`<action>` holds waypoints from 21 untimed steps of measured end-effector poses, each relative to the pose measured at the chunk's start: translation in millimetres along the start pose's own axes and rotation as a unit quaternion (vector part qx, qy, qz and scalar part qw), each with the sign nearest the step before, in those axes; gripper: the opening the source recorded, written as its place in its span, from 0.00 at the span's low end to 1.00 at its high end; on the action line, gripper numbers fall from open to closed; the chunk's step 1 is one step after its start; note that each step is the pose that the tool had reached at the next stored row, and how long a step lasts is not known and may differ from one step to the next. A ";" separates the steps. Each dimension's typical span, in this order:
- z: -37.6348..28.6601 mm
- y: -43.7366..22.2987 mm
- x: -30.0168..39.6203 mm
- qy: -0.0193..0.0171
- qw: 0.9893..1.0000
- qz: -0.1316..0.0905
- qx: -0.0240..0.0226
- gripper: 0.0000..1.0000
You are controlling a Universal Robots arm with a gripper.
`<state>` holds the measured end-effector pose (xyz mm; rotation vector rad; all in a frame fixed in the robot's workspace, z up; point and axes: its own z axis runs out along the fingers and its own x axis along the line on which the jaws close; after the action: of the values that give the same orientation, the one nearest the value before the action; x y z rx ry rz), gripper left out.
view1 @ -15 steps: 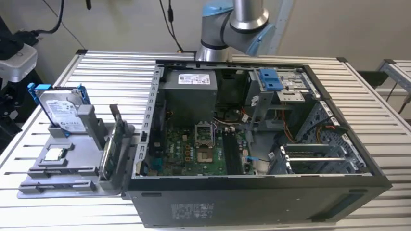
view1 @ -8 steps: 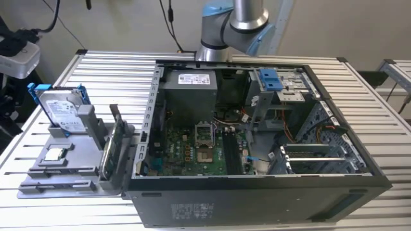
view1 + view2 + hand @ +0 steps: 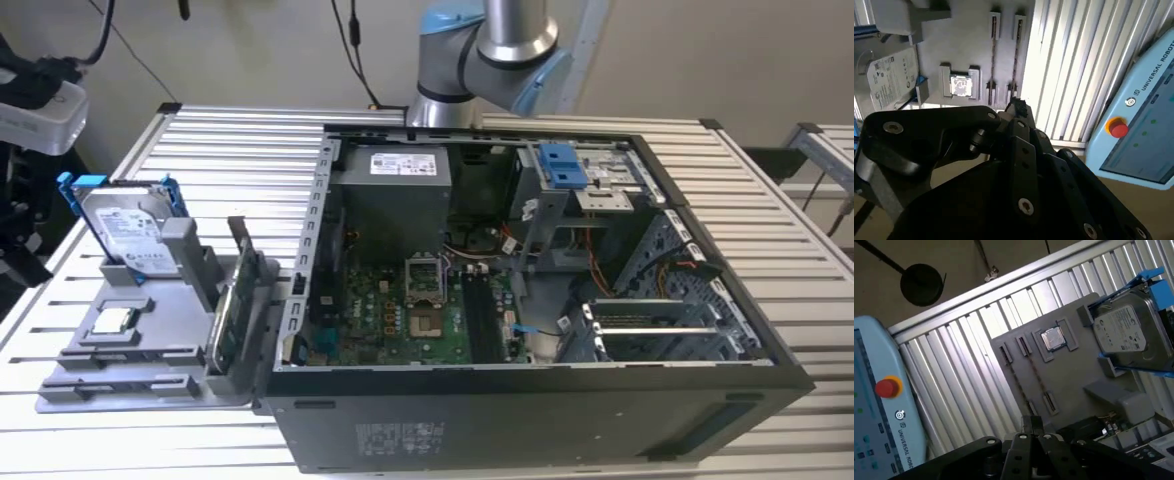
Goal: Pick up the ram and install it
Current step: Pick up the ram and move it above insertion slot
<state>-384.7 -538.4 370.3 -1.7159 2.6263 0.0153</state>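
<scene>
Grey fixture [image 3: 158,335] holds the ram [image 3: 222,325] on edge beside the computer case [image 3: 534,425]. From the pincer [image 3: 1032,424], tips pressed together and empty, it lies well below and case-ward, long axis square to the case wall.

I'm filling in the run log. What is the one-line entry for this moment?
gripper: above tray | drive, chip: on tray | case: open | ram: in fixture
</scene>
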 end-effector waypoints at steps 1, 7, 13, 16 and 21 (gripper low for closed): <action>0.3 0.0 0.0 0.000 1.000 -0.007 0.000 0.11; 1.0 0.2 0.0 0.000 0.998 -0.061 0.000 0.11; 1.6 0.1 0.0 0.001 0.994 -0.111 -0.001 0.11; 1.9 0.1 0.0 0.001 0.991 -0.131 -0.001 0.11; 2.4 0.1 0.0 0.001 0.987 -0.161 -0.001 0.11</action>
<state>-384.8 -538.4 367.9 -2.1183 2.3156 0.0159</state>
